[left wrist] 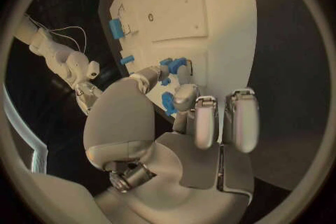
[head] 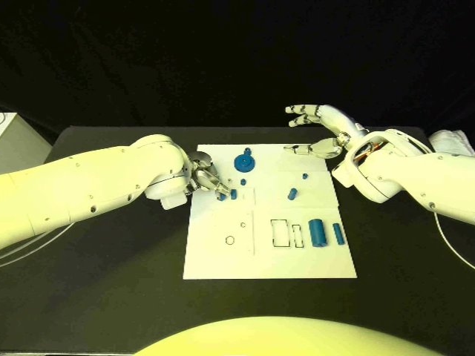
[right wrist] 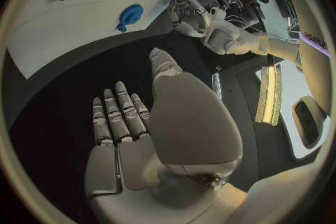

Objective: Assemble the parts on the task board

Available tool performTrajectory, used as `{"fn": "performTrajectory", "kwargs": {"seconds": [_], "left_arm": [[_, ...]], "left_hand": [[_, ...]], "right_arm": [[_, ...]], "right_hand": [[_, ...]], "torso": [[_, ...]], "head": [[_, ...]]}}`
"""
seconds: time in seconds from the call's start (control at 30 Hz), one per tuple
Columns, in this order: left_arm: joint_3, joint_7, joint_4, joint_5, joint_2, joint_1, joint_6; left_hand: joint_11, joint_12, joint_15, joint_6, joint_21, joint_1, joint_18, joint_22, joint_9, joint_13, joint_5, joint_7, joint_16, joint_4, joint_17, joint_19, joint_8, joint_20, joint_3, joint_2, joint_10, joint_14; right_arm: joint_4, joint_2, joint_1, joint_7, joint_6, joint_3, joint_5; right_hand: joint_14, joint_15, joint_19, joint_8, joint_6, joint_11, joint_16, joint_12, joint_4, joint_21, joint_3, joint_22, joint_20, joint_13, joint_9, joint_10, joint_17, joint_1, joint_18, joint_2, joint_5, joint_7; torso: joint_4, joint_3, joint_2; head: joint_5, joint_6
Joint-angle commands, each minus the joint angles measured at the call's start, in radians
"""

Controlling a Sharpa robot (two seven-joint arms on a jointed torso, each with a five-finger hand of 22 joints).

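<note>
The white task board [head: 269,252] lies in the middle of the black table. My left hand [head: 206,178] hovers at the board's left edge. Its thumb [left wrist: 148,75] reaches toward two small blue parts [head: 227,195], and a finger [left wrist: 185,95] sits over another small blue part [left wrist: 168,104]. Nothing is gripped. A blue gear-like part [head: 245,161] stands near the board's far edge. My right hand [head: 323,126] floats open beyond the board's far right corner, fingers [right wrist: 119,117] spread and empty. The left hand [right wrist: 185,11] and the gear-like part [right wrist: 130,13] also appear in the right wrist view.
Two small blue pegs [head: 304,176] [head: 292,194] stand right of centre on the board. A blue cylinder [head: 317,231] and a blue block [head: 338,235] lie beside rectangular slots [head: 288,233]. A white box [head: 2,141] sits at the table's far left.
</note>
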Motion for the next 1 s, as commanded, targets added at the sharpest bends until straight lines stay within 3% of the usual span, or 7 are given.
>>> {"fn": "performTrajectory", "kwargs": {"seconds": [0.03, 0.3, 0.47, 0.53, 0.67, 1.0], "left_arm": [[-0.005, -0.006, -0.001, 0.005, 0.001, -0.006, 0.019], [-0.005, -0.01, -0.004, 0.006, 0.002, -0.006, 0.02], [-0.005, -0.014, -0.006, 0.006, 0.0, -0.006, 0.015], [-0.005, -0.014, -0.007, 0.005, -0.001, -0.006, 0.012], [-0.005, -0.014, -0.007, 0.005, -0.002, -0.006, 0.009], [-0.004, -0.007, -0.003, 0.007, -0.008, -0.007, 0.005]], "left_hand": [[-0.006, -0.002, -0.005, 0.003, -0.002, 0.003, -0.019, 0.093, -0.005, 0.003, -0.04, 0.006, 0.004, 0.013, 0.251, 0.001, -0.01, -0.006, -0.022, 0.004, -0.004, 0.1], [-0.006, -0.003, -0.005, 0.004, -0.002, 0.007, -0.019, 0.093, -0.005, 0.003, -0.047, 0.005, 0.004, 0.017, 0.251, 0.001, -0.012, -0.006, -0.027, 0.006, -0.004, 0.1], [-0.009, -0.006, -0.007, 0.002, -0.002, 0.074, -0.018, 0.093, -0.009, 0.006, -0.046, 0.002, 0.004, 0.004, 0.251, 0.001, -0.025, -0.007, -0.001, 0.032, -0.005, 0.1], [-0.008, -0.01, -0.007, -0.007, -0.003, 0.12, -0.018, 0.093, -0.007, 0.007, -0.038, 0.005, 0.004, -0.02, 0.251, 0.001, -0.03, -0.008, 0.052, 0.036, -0.005, 0.1], [0.002, -0.023, 0.001, -0.023, -0.004, 0.144, -0.018, 0.093, 0.012, 0.002, -0.025, 0.02, 0.003, -0.054, 0.25, 0.001, -0.018, -0.002, 0.15, 0.02, -0.004, 0.1], [0.008, -0.03, 0.006, -0.026, -0.005, 0.132, -0.018, 0.092, 0.029, -0.001, -0.007, 0.027, 0.003, -0.069, 0.249, -0.001, -0.004, 0.004, 0.214, 0.014, -0.006, 0.1]], "right_arm": [[0.001, 0.0, 0.0, 0.007, 0.009, 0.0, -0.004], [0.001, 0.0, 0.0, 0.007, 0.009, 0.0, -0.003], [0.001, -0.001, 0.0, 0.007, 0.009, 0.0, -0.003], [0.001, -0.001, 0.0, 0.007, 0.009, 0.0, -0.003], [0.001, -0.001, 0.0, 0.007, 0.009, 0.0, -0.003], [0.001, -0.001, 0.0, 0.009, 0.007, 0.0, -0.003]], "right_hand": [[0.004, -0.002, 0.0, 0.005, 0.008, -0.001, 0.001, 0.001, -0.001, 0.006, 0.007, -0.001, 0.0, 0.001, 0.001, 0.007, 0.0, 0.002, -0.011, 0.008, -0.003, 0.138], [0.003, -0.002, -0.002, 0.005, 0.008, 0.0, 0.001, 0.0, -0.001, 0.005, 0.008, -0.002, 0.0, 0.001, 0.001, 0.007, 0.0, 0.002, -0.012, 0.008, -0.003, 0.138], [0.003, -0.002, -0.002, 0.005, 0.008, 0.0, 0.001, 0.0, -0.001, 0.005, 0.008, -0.002, 0.0, 0.001, 0.001, 0.007, 0.0, 0.002, -0.012, 0.008, -0.003, 0.138], [0.003, -0.002, -0.002, 0.005, 0.008, 0.0, 0.001, 0.0, -0.001, 0.005, 0.008, -0.002, 0.0, 0.001, 0.001, 0.007, 0.0, 0.002, -0.012, 0.008, -0.003, 0.138], [0.001, -0.002, -0.002, 0.005, 0.01, 0.0, 0.0, 0.001, -0.001, 0.005, 0.009, -0.002, 0.0, 0.001, 0.001, 0.009, -0.001, 0.002, -0.012, 0.008, -0.003, 0.138], [0.001, -0.002, -0.002, 0.005, 0.01, 0.0, 0.0, 0.001, -0.001, 0.005, 0.009, -0.002, 0.0, 0.001, 0.001, 0.009, -0.001, 0.002, -0.012, 0.008, -0.003, 0.138]], "torso": [[0.0002, -0.0004, 0.0], [0.0, -0.0002, 0.001], [-0.0004, -0.0006, 0.001], [-0.0003, -0.0006, 0.001], [-0.0001, -0.001, 0.001], [0.0006, -0.0012, 0.0]], "head": [[-0.002, -0.001], [-0.002, -0.002], [-0.003, -0.001], [-0.003, -0.001], [-0.003, -0.001], [-0.004, 0.001]]}}
